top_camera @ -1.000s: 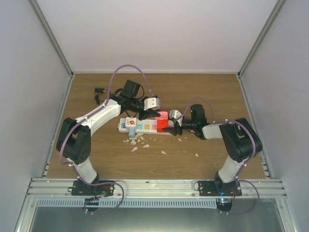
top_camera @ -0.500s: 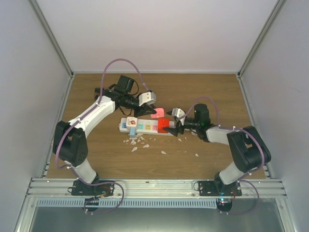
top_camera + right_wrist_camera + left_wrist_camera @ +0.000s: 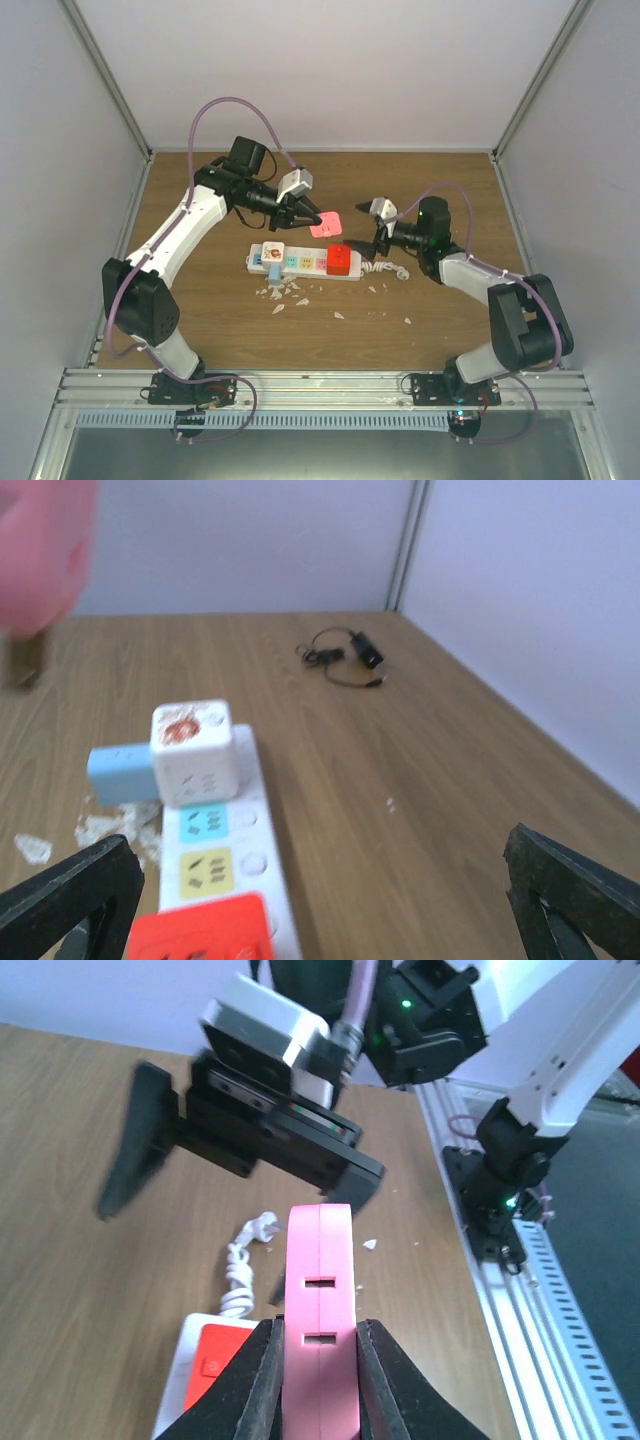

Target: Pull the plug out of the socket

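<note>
Pink plug (image 3: 320,1260) is out of the power strip (image 3: 300,263) and hangs in the air, apart from it. The left gripper (image 3: 318,1325) pinches it: the two black fingers (image 3: 262,1370) press on its flat sides, and its narrow edge with two small slots faces the left wrist camera. In the top view the plug is over the table (image 3: 450,190), a little beyond the far side of the strip, close to the end that carries the red block (image 3: 340,259).

The strip lies flat near the middle of the table, with its length going from left to right. The red block stands on its face at the right end. At the left end stands a white cube (image 3: 193,748) with a reddish picture on top. A light blue block (image 3: 122,770) is just beside the cube, on the near side of the strip. Between the cube and the red block the face shows a turquoise square and a yellow square (image 3: 210,868). A short coiled cord (image 3: 388,270) comes out from the right end and lies on the wood.

The right gripper (image 3: 320,905) has its jaws spread wide and holds nothing. It is near the right end of the strip, close to the red block and the cord, and the strip runs away from it in its own camera.

Small white crumbs (image 3: 290,295) are scattered on the table in front of the strip. A thin black cable (image 3: 345,658) lies well apart, near the far left corner.
</note>
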